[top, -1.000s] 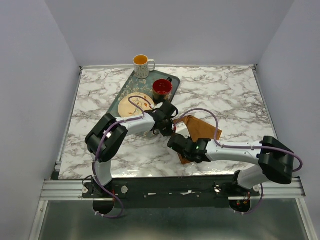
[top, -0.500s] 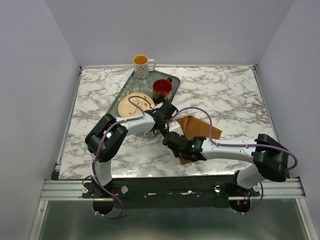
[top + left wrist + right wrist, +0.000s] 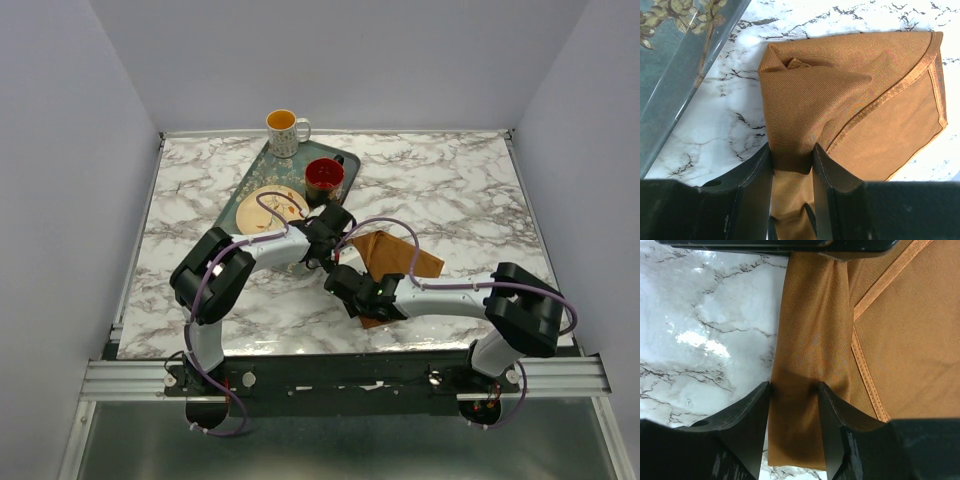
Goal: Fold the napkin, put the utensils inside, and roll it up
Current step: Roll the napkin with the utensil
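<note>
The rust-brown napkin lies on the marble just right of the tray, folded, with its left side rolled into a tube. My left gripper comes in from the tray side. In the left wrist view it is shut on the bunched end of the napkin. My right gripper sits just in front of it. In the right wrist view it stands open astride the rolled edge, its fingers resting at the tube's sides without squeezing it. The utensils are hidden.
A dark green patterned tray at the back left carries a leaf-patterned plate and a red mug. A white and yellow mug stands at its far end. The tray's edge runs close beside the napkin.
My right gripper has slid left along the napkin's rolled edge toward the left gripper, and its jaws have widened. The left gripper has kept its hold and place.
</note>
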